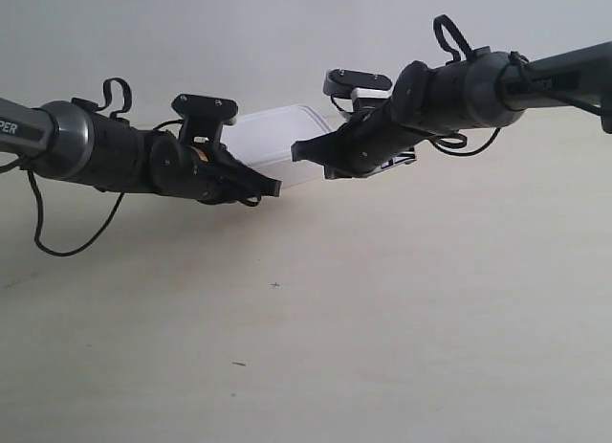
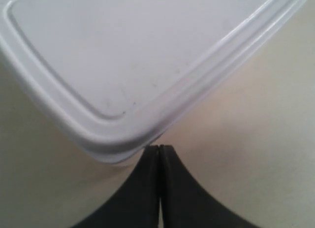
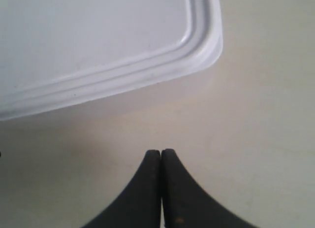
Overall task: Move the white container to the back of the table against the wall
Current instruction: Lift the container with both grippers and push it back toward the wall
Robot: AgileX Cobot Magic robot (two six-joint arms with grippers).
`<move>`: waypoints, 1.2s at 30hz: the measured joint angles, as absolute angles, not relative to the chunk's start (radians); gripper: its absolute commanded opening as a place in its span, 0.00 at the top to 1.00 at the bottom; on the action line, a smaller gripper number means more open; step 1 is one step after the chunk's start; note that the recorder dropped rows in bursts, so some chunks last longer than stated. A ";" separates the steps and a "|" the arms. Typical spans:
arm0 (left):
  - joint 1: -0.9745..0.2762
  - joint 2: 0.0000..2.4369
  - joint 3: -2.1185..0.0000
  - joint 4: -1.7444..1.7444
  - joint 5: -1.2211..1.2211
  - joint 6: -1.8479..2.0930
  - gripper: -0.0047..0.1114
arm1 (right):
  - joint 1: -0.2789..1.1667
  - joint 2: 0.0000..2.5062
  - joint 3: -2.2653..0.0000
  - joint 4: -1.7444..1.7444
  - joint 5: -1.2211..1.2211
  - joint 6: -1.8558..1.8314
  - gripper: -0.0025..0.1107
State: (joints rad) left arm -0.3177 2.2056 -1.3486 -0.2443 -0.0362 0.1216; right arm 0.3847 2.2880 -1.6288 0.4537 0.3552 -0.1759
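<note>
1. Exterior view: the container (image 1: pixel 273 137) lies far back on the table (image 1: pixel 382 319). Its far edge is near the line where the wall (image 1: pixel 239 41) begins, but we cannot tell whether it touches the wall. The arm at the exterior view's left (image 1: pixel 96 156) and the arm at the exterior view's right (image 1: pixel 449 94) reach in low from either side, with their tips at the container's near side. From here we cannot tell how the jaws stand.
2. Left wrist view: the left gripper (image 2: pixel 160 146) has its fingers pressed together and holds nothing. Its tip sits right at a rounded corner of the container (image 2: pixel 123 50), touching it or very nearly. The lid is on.
3. Right wrist view: the right gripper (image 3: pixel 161 151) is also pressed together and empty. A strip of bare table (image 3: pixel 256 114) shows between its tip and the container's edge (image 3: pixel 88 36), so the two are apart.
4. We judge the task nearly finished, since the container is far back, though it still sits askew and can go farther. A short final push with the closed fingertips should seat it. After that, only clearing the arms is left.
</note>
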 measured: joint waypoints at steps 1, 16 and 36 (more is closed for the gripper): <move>-0.318 2.210 -1.353 -0.244 -0.034 0.122 0.96 | 0.385 2.290 -1.629 0.454 0.346 -0.180 0.98; -0.309 2.258 -1.401 -0.244 -0.056 0.139 0.96 | 0.385 2.302 -1.629 0.454 0.287 -0.231 0.98; -0.286 2.348 -1.585 -0.244 0.030 0.172 0.96 | 0.385 2.395 -1.780 0.456 0.244 -0.252 0.98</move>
State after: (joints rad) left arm -0.2863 2.3481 -1.5852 -0.2443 0.0304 0.1724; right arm 0.3847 2.3949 -1.7804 0.4557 0.2443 -0.2522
